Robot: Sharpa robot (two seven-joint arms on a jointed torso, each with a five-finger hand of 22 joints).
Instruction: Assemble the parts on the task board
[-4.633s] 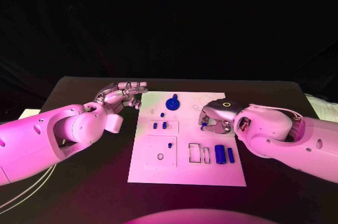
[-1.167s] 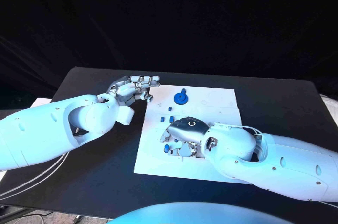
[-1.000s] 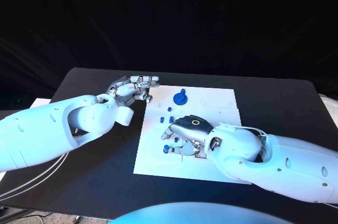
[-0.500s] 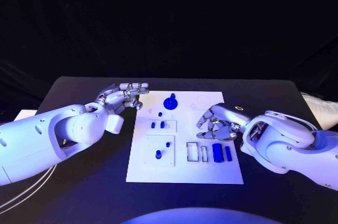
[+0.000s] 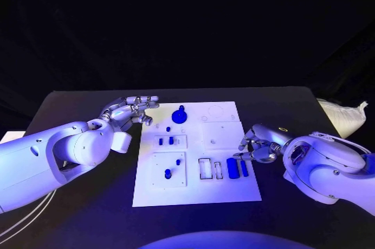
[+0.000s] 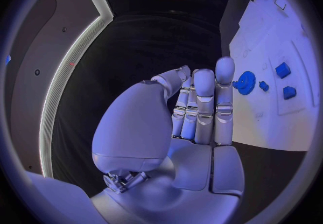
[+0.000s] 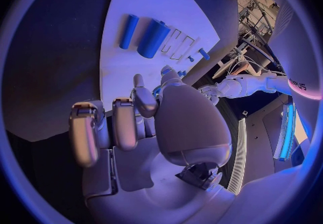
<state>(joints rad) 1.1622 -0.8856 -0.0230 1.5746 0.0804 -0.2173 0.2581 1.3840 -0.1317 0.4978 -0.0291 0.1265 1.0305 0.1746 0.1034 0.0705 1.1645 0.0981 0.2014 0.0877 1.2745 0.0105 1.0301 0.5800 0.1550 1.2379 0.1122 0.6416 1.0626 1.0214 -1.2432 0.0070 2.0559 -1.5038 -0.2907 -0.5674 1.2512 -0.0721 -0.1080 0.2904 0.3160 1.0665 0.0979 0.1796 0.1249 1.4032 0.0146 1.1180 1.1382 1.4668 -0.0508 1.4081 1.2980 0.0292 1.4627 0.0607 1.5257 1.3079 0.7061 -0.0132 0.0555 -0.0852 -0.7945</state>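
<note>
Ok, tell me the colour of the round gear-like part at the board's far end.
Blue; the gear-like part shows best in the head view.

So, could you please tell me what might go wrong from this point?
The right robot hand hangs at the task board's right edge, close to two blue cylinders; a careless reach could knock them. The left robot hand, fingers held out beside the board's far left corner, could bump the blue gear if it swings inward.

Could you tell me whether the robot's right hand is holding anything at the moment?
Empty: the right hand hovers beside the white task board, fingers curled on nothing.
</note>
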